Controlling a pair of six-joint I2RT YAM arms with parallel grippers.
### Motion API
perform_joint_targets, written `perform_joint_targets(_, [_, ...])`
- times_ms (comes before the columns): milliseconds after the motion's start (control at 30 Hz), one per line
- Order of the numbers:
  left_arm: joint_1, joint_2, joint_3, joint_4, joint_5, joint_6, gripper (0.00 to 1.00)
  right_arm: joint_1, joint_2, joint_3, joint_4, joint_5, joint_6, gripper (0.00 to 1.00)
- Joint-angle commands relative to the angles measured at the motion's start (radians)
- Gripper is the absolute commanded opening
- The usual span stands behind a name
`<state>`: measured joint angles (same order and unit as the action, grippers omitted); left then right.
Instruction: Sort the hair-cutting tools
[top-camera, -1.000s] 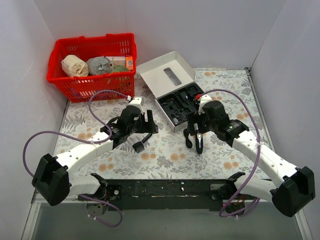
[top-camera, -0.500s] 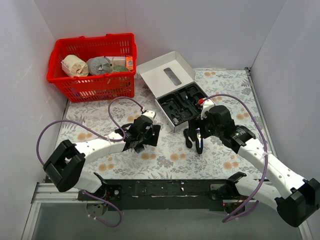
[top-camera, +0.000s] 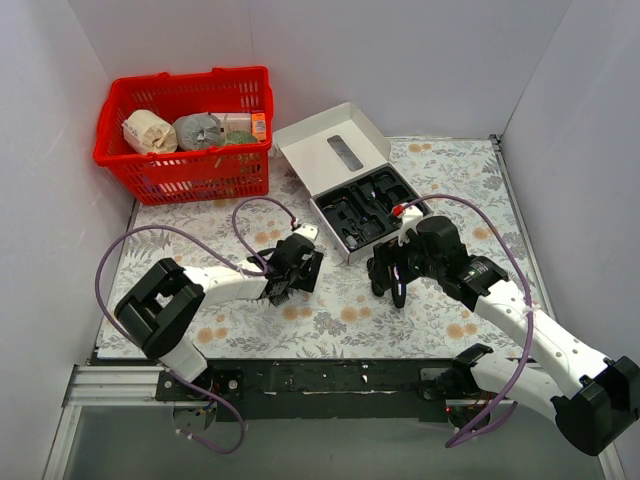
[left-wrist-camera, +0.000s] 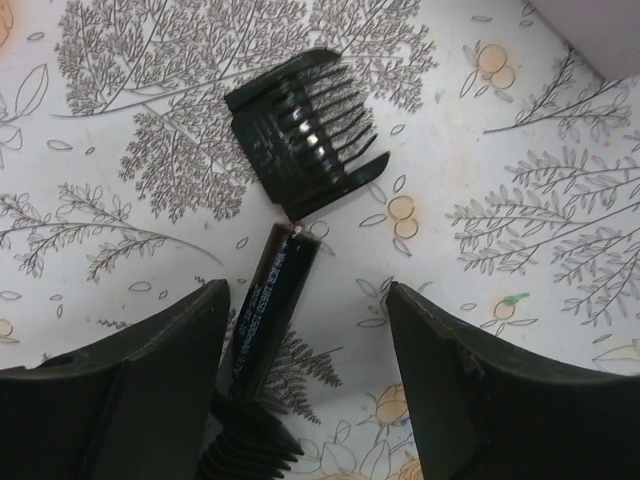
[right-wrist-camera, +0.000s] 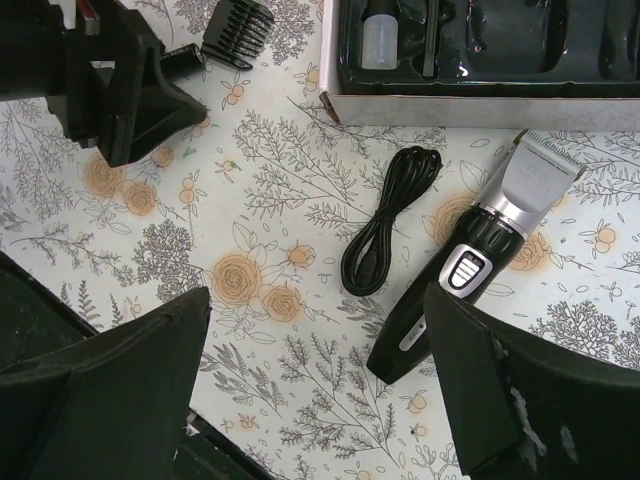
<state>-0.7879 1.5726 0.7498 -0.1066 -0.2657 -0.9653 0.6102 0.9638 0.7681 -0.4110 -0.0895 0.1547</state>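
Observation:
A black comb attachment (left-wrist-camera: 305, 130) lies flat on the flowered cloth just ahead of my left gripper (left-wrist-camera: 305, 300). That gripper is open. A slim black stick with white lettering (left-wrist-camera: 272, 305) lies between its fingers, close to the left finger (left-wrist-camera: 130, 390). The hair clipper (right-wrist-camera: 480, 260), black with a silvery head, lies next to the coiled black cord (right-wrist-camera: 385, 220). My right gripper (right-wrist-camera: 318, 300) hovers open above them, and the clipper's butt end is near its right finger (right-wrist-camera: 520, 390). In the top view the left gripper (top-camera: 293, 272) is low over the cloth and the right gripper is higher up.
The open grey-white kit box (top-camera: 335, 150) with its black tray (right-wrist-camera: 480, 50) stands just beyond the clipper. A red basket (top-camera: 185, 150) with rolls and packets sits at the back left. White walls close in on the left, right and back.
My left arm has moved almost straight down, bringing its gripper down over the black stick, and the jaws have narrowed a little. The right gripper has shifted slightly and stays wide.

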Motion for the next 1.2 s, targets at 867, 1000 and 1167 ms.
perform_joint_targets(867, [-0.014,-0.028,0.225,-0.188,0.065,-0.124,0.0,0.008,0.115,0.062,0.029,0.267,0.118,0.96])
perform_joint_targets(1000, [-0.016,-0.028,0.33,-0.249,0.082,-0.205,0.0,0.005,0.112,0.086,0.032,0.399,0.151,0.98])
perform_joint_targets(1167, [-0.016,0.013,0.457,-0.269,0.117,-0.28,0.0,-0.041,0.185,0.102,0.093,0.476,0.172,0.98])
